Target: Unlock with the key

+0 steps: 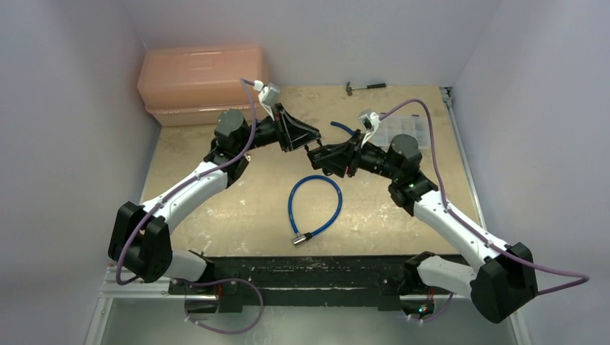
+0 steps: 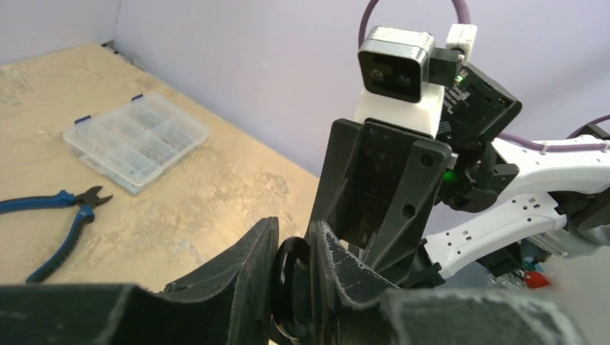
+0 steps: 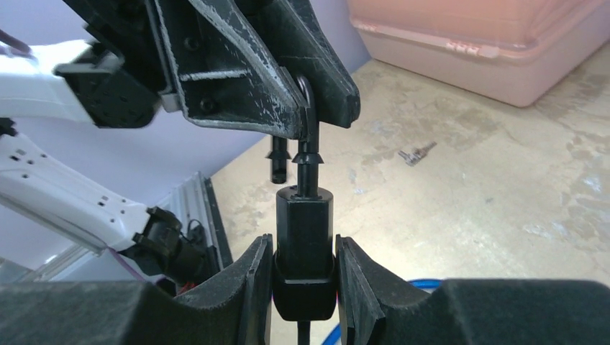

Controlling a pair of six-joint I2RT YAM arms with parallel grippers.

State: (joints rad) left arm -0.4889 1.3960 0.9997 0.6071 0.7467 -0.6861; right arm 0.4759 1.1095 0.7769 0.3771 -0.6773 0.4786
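Nearest the right wrist camera: clamps the padlock upright by its body between the pressed-in fingers of the right gripper. Steadies it there, probably so that the other arm can work on the top.

Just above: pinches the crown of the shackle in the left gripper, fingers closed on its two sides. Shows one shackle leg seated in the body and the other hanging free beside it. Reads, by judgement, as a lock already released, with the pinch placed to lift or swing the shackle.

Holds both in the air between the arms, above the table, likely to keep room for the fingers.

As for the key: appears only as a small greyish thing lying on the table toward the far left, short of the pink box and apart from both grippers. Too small to be sure of.

Leaves the blue cable lying nearer the bases.
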